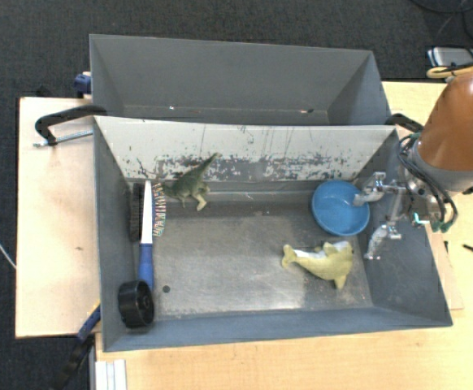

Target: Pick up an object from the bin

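My gripper [375, 222] hangs at the bin's right side, its two metal fingers apart, one tip near the blue bowl and the other lower down; nothing sits between them. The blue bowl [339, 208] lies just left of the upper finger, touching or nearly touching it. Below and left of the gripper lies a pale yellow toy animal [323, 262] on the bin floor, apart from the fingers.
A green toy dinosaur [190, 188] stands by the back wall at the left. Along the left wall lies a brush [146, 223] with white and blue handle, and a black round cap [136, 304] sits in the front left corner. The arm's orange cover is at the right rim.
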Action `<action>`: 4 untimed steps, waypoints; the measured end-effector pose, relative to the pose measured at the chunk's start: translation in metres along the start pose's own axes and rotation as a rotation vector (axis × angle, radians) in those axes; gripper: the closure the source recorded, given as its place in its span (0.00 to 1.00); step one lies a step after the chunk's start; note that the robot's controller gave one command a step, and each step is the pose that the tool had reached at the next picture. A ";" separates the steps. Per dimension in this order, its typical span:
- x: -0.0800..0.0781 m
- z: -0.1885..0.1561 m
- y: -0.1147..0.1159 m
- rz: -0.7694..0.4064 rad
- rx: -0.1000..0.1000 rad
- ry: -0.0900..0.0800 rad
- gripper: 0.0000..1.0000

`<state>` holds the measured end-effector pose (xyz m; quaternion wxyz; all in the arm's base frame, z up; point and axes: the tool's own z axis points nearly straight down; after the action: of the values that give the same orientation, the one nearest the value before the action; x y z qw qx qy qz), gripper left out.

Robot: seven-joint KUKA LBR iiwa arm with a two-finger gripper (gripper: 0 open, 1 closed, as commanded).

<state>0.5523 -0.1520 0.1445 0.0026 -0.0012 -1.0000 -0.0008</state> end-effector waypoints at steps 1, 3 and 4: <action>-0.008 0.067 0.027 -0.156 0.002 -0.003 0.00; -0.018 0.025 0.034 -0.323 0.005 -0.015 1.00; -0.022 -0.046 0.056 -0.298 0.005 -0.019 1.00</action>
<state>0.5750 -0.0963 0.1906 -0.0069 0.1471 -0.9891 0.0012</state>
